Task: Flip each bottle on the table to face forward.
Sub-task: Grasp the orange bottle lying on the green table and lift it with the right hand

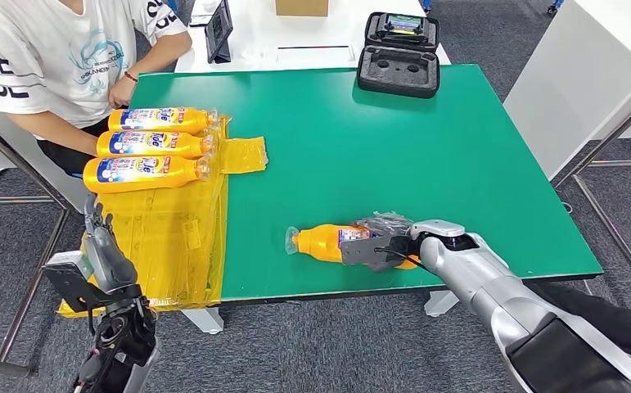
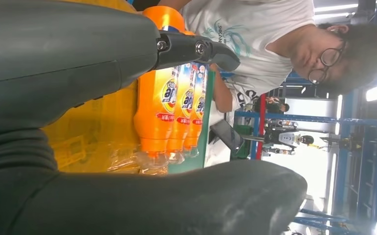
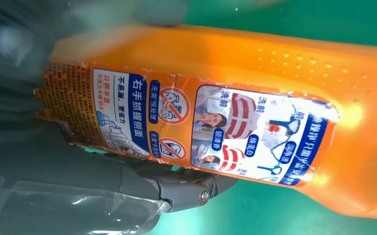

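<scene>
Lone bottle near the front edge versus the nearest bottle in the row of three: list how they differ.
The lone bottle lies on bare green table; the row bottle lies on yellow plastic sheeting.
The lone bottle shows its back label with instruction pictures; the row bottle shows its front brand label.
The right robot hand grips the lone bottle; the row bottle lies untouched.
Both are orange, lying on their sides with the cap ends wrapped in clear plastic.

Grey carpet (image 1: 361, 344) is covering the floor around the green counter (image 1: 426, 164). A white table (image 1: 312, 41) is standing at its far side, carrying a cardboard box (image 1: 302, 7) and an open black case (image 1: 399, 56). A white panel (image 1: 582, 90) is leaning at the right. Blue racking (image 2: 357, 132) is standing beyond under bright ceiling lights.
</scene>
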`<state>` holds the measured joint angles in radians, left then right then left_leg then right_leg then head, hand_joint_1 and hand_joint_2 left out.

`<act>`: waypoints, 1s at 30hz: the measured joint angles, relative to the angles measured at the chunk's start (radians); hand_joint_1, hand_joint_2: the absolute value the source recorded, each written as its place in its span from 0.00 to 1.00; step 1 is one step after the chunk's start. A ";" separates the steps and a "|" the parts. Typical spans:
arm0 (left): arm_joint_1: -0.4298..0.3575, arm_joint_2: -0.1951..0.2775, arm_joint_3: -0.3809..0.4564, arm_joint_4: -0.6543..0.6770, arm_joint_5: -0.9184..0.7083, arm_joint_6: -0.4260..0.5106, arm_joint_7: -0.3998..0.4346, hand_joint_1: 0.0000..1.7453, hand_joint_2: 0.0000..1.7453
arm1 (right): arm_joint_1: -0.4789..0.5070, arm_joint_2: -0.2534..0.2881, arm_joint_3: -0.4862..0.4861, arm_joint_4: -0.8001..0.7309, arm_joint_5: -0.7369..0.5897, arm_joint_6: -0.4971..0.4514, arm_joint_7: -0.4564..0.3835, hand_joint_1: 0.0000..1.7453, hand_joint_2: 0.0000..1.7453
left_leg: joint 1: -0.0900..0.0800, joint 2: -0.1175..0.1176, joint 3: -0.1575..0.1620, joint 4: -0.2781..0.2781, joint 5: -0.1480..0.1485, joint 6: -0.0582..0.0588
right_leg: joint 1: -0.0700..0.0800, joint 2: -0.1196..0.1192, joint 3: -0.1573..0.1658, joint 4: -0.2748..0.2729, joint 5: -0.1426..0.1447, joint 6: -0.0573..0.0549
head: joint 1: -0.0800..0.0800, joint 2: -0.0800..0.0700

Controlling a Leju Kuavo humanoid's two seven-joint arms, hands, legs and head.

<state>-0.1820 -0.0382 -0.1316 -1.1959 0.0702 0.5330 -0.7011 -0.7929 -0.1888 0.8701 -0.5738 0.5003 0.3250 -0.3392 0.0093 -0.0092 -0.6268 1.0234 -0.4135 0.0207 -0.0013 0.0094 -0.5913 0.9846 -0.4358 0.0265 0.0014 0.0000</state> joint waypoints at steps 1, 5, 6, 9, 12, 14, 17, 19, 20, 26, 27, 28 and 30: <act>0.000 0.000 0.000 0.001 0.000 0.000 0.000 0.00 0.00 | 0.001 0.000 0.000 0.001 0.000 -0.004 -0.001 0.98 1.00 | 0.000 0.000 0.000 0.000 0.000 0.000 | 0.000 0.000 0.000 0.000 0.000 0.000 | 0.000 0.000; 0.000 -0.001 0.000 0.006 0.001 0.000 0.000 0.00 0.00 | 0.004 0.002 -0.003 0.002 -0.008 -0.034 -0.012 0.97 1.00 | 0.000 0.000 0.000 0.000 0.000 0.000 | 0.000 0.000 0.000 0.000 0.000 0.000 | 0.000 0.000; 0.000 -0.001 0.000 0.007 0.001 0.000 0.000 0.00 0.00 | 0.007 0.004 -0.005 0.002 -0.013 -0.047 -0.020 0.97 1.00 | 0.000 0.000 0.000 0.000 0.000 0.000 | 0.000 0.000 0.000 0.000 0.000 0.000 | 0.000 0.000; 0.000 -0.001 0.000 0.008 0.002 0.000 0.000 0.00 0.00 | 0.016 0.009 -0.016 0.002 -0.024 -0.074 -0.033 0.97 1.00 | 0.000 0.000 0.000 0.000 0.000 0.000 | 0.000 0.000 0.000 0.000 0.000 0.000 | 0.000 0.000; 0.000 -0.002 0.000 0.008 0.002 0.000 0.000 0.00 0.00 | 0.018 0.012 -0.022 0.002 -0.025 -0.077 -0.036 0.90 1.00 | 0.000 0.000 0.000 0.000 0.000 0.000 | 0.000 0.000 0.000 0.000 0.000 0.000 | 0.000 0.000; 0.001 -0.002 -0.001 0.008 0.002 0.000 0.000 0.00 0.00 | 0.022 0.015 -0.026 0.002 -0.032 -0.092 -0.047 0.94 1.00 | 0.000 0.000 0.000 0.000 0.000 0.000 | 0.000 0.000 0.000 0.000 0.000 0.000 | 0.000 0.000; 0.010 -0.004 0.000 0.005 0.003 -0.006 0.000 0.00 0.00 | 0.046 0.025 -0.057 -0.012 -0.073 -0.182 -0.110 0.99 1.00 | 0.000 0.000 0.000 0.000 0.000 0.000 | 0.000 0.000 0.000 0.000 0.000 0.000 | 0.000 0.000; 0.024 -0.006 0.000 -0.008 0.008 -0.019 0.000 0.00 0.00 | 0.081 0.037 -0.104 -0.051 -0.125 -0.257 -0.176 0.99 1.00 | 0.000 0.000 0.000 0.000 0.000 0.000 | 0.000 0.000 0.000 0.000 0.000 0.000 | 0.000 0.000; 0.033 -0.008 0.000 -0.017 0.012 -0.028 0.000 0.00 0.00 | 0.104 0.043 -0.134 -0.081 -0.153 -0.285 -0.204 1.00 1.00 | 0.000 0.000 0.000 0.000 0.000 0.000 | 0.000 0.000 0.000 0.000 0.000 0.000 | 0.000 0.000; 0.079 -0.016 0.000 -0.066 0.034 -0.064 0.000 0.00 0.00 | 0.229 0.084 -0.302 -0.267 -0.260 -0.346 -0.274 1.00 1.00 | 0.001 0.000 -0.002 0.000 0.000 0.000 | 0.000 0.000 -0.002 0.000 -0.001 0.000 | 0.000 0.000; 0.083 -0.017 -0.001 -0.071 0.041 -0.072 0.000 0.00 0.00 | 0.241 0.089 -0.320 -0.286 -0.265 -0.348 -0.281 1.00 1.00 | 0.001 -0.001 -0.002 0.000 0.000 0.000 | 0.000 0.000 -0.002 0.000 -0.001 0.000 | 0.000 0.000; 0.087 -0.017 -0.002 -0.076 0.051 -0.083 0.000 0.00 0.00 | 0.252 0.095 -0.338 -0.306 -0.271 -0.350 -0.292 1.00 1.00 | 0.001 0.000 -0.002 0.000 0.000 0.000 | 0.000 0.000 -0.002 0.000 -0.001 0.000 | 0.000 0.000; 0.095 -0.017 -0.010 -0.083 0.074 -0.105 0.000 0.00 0.00 | 0.278 0.109 -0.371 -0.344 -0.283 -0.356 -0.321 1.00 1.00 | 0.000 0.000 -0.002 0.000 0.000 0.000 | 0.000 0.000 -0.002 0.000 -0.001 0.000 | 0.000 0.000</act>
<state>-0.0874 -0.0554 -0.1419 -1.2786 0.1440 0.4276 -0.7015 -0.5153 -0.0800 0.4990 -0.9183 0.2173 -0.0306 -0.6605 0.0097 -0.0094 -0.6287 1.0231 -0.4139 0.0204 -0.0011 0.0093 -0.5928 0.9847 -0.4363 0.0265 0.0015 0.0000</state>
